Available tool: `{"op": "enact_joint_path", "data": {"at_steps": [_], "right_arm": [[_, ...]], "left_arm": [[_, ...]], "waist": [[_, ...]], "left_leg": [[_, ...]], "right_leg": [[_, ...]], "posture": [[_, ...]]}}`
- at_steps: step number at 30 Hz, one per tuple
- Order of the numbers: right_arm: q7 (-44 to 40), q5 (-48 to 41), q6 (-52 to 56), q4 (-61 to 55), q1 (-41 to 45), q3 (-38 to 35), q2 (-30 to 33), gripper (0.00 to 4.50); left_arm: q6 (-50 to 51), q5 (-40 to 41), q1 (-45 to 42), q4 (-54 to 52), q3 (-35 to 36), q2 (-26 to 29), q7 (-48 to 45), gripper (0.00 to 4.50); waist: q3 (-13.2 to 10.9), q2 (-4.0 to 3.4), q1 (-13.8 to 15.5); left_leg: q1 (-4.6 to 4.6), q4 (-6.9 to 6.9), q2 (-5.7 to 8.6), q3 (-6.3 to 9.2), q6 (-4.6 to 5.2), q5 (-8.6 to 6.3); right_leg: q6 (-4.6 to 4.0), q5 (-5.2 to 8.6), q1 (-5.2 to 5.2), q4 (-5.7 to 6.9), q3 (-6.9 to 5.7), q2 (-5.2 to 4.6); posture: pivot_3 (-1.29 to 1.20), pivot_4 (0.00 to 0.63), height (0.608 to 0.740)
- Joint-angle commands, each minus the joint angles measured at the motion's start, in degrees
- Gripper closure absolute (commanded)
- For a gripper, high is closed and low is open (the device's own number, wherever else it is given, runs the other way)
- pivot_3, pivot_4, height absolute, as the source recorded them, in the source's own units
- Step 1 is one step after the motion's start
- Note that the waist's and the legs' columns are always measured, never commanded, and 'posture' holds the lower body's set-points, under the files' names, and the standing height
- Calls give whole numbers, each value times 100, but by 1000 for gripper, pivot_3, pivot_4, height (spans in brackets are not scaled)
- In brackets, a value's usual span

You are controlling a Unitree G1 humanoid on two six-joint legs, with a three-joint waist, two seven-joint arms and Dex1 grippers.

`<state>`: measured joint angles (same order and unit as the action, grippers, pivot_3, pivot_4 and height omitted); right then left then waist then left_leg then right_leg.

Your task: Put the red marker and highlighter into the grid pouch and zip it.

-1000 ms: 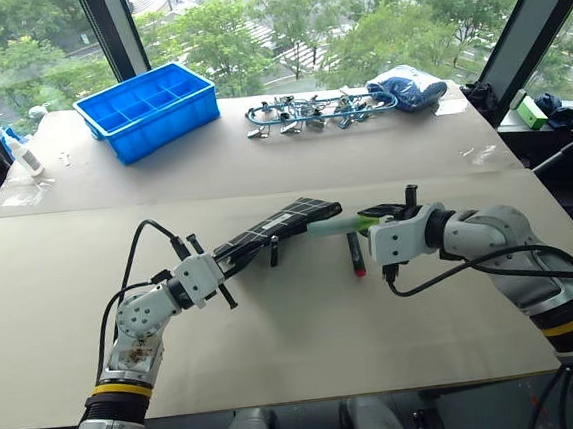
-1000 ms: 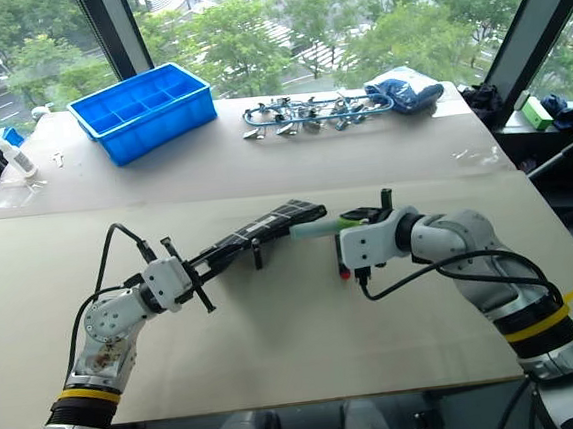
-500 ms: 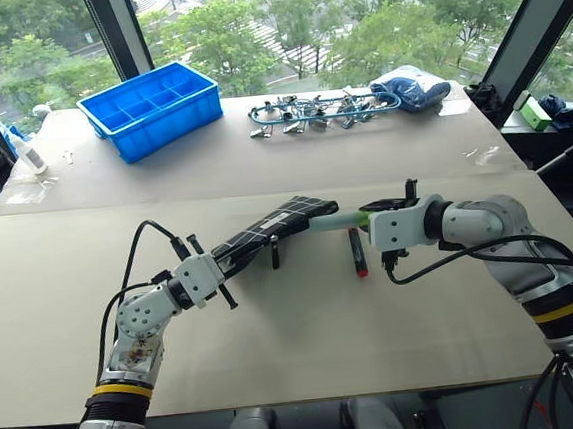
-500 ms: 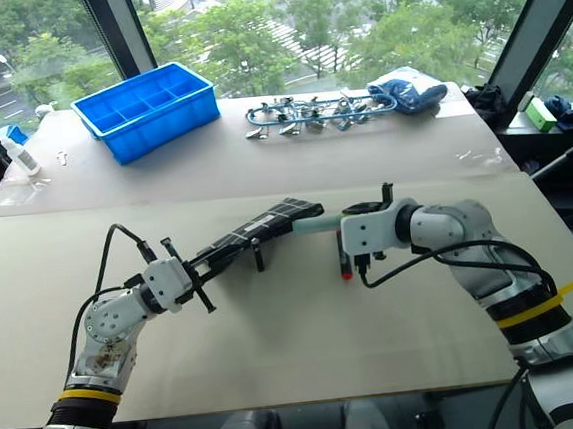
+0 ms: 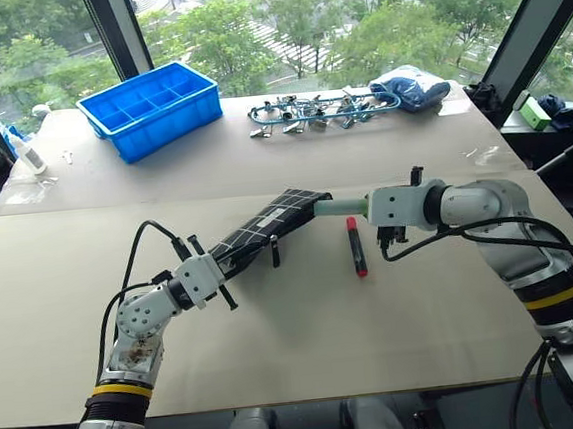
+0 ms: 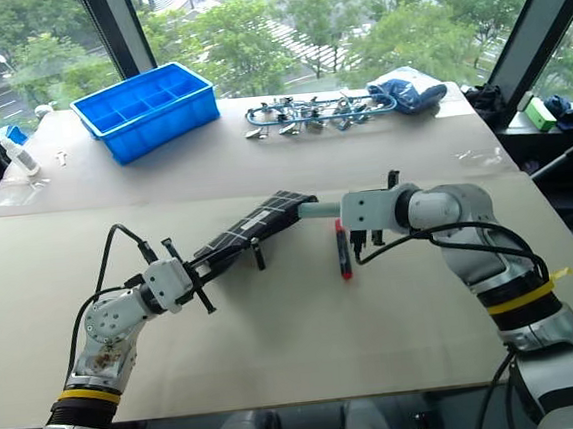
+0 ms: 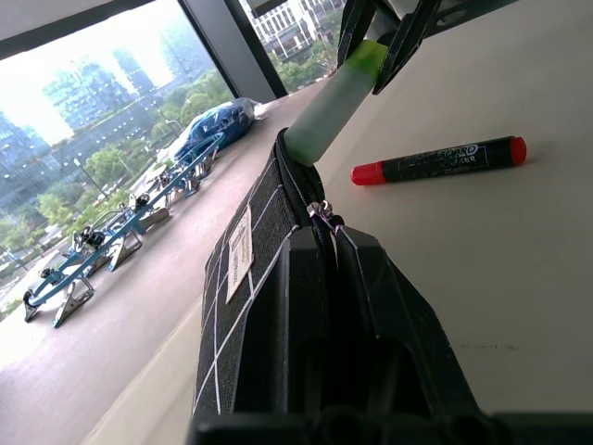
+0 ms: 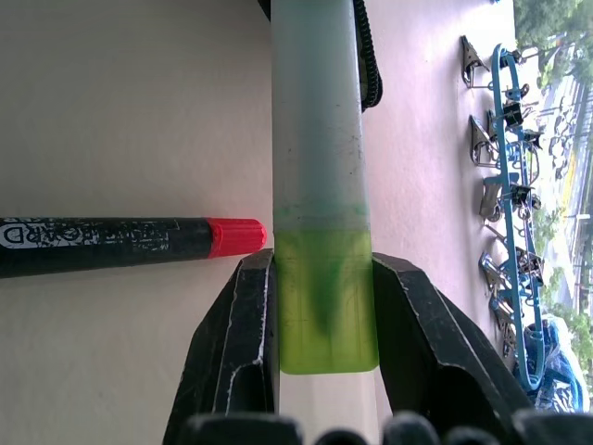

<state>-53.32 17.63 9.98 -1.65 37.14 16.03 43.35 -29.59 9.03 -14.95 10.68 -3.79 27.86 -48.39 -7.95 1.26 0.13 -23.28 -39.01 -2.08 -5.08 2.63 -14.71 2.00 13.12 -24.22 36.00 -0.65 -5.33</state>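
I am in the middle of loading the highlighter [image 5: 338,208] into the grid pouch [image 5: 268,228]. My left gripper [image 5: 229,270] has its jaws clamped fully onto the near end of the pouch and holds it raised off the desk [image 5: 297,334], its open mouth angled toward my right arm. My right gripper [image 8: 320,287] has its jaws closed partway around the lime-green cap end of the highlighter, and the pale mint barrel reaches across so that its front end sits at the pouch's mouth, between the zipper edges; from the left wrist view it looks just entered, though how deep it goes I cannot tell. The red marker [image 5: 354,246] lies free on the desk just below the highlighter, near my right gripper, touched by neither arm, so that half of the job is not yet begun and the zip is open. As I judge it, the next move calls for pushing the highlighter along its own length, deeper into the pouch, keeping it in line with the opening so the tip does not snag the zipper teeth, then letting go once most of the barrel is inside.
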Motion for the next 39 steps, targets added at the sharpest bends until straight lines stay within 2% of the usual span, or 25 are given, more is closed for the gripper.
{"op": "enact_joint_path", "data": {"at_steps": [1, 15, 29, 34, 39], "right_arm": [[-291, -196, 521, -273, 110, -147, -6, 3465], [-129, 384, 798, -667, 95, 390, -441, 3465], [-57, 46, 1775, -208, 453, -4, -709, 3465], [50, 102, 1623, -297, 423, 133, -793, 3465], [256, 415, 1030, -439, 232, 461, -735, 3465]], "left_arm": [[-81, -14, -26, -202, -30, 22, -9, 4500], [-145, -43, -67, -133, -58, -40, 18, 4500], [-134, -36, -89, -113, -86, -82, 14, 4500], [-131, -21, -94, -114, -76, -69, 2, 4500], [-120, -1, -112, -117, -71, -50, -26, 4500]], "waist": [[0, 0, 7], [0, 0, -8], [0, -1, 5], [0, -1, 3], [0, -1, -2]], "left_leg": [[0, 0, 0, 0, 0, 0], [-2, -1, 0, 0, -1, 0], [-1, -2, 0, -6, -1, 1], [-3, -2, 0, -8, -1, 1], [-2, -2, 0, -7, -1, 0]], "right_leg": [[0, 0, 0, 0, 0, -1], [-1, 0, -4, 5, 0, 1], [-1, 0, -3, 6, -2, 2], [-1, 0, -4, 5, -3, 1], [-1, 0, -4, 5, -3, 1]], "posture": [[0, 150, 740], [0, 150, 740], [0, 150, 740], [0, 150, 740], [0, 150, 740]]}}
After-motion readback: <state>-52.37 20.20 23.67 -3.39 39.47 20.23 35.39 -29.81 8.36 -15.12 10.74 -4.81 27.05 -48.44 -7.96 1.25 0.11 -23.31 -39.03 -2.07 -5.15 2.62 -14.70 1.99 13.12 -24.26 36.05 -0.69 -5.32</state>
